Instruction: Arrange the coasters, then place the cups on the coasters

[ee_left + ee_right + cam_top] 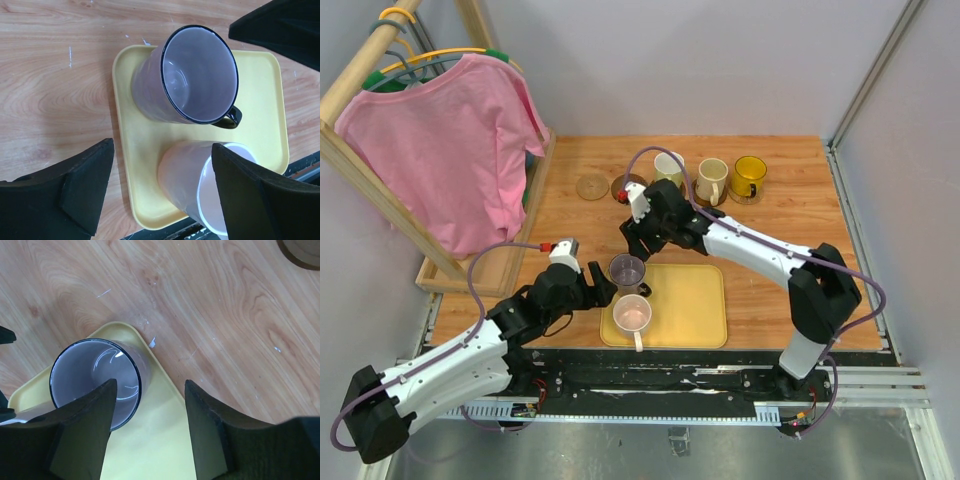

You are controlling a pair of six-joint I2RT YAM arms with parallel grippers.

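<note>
A grey-purple cup (pixel 627 271) (pixel 200 75) (pixel 95 375) and a pale pink cup (pixel 633 315) (pixel 190 175) stand on the yellow tray (pixel 690 305). My left gripper (pixel 608 293) (pixel 162 195) is open beside the tray's left edge, its jaws to the left of the cups. Just behind the grey cup, my right gripper (pixel 632 248) (pixel 150 430) hangs open, one finger over the cup's mouth, the rim's near side in the gap. At the back stand a white-greenish cup (pixel 668 168), a cream cup (pixel 712 180) and a yellow cup (pixel 750 177). Two bare coasters, tan (pixel 592 187) and dark brown (pixel 625 185) (pixel 302 252), lie left of them.
A wooden rack (pixel 380 170) with a pink shirt (pixel 450 150) on a hanger fills the left side, its base frame (pixel 490 270) resting on the table close to my left arm. Metal frame rails (pixel 850 230) run along the right edge.
</note>
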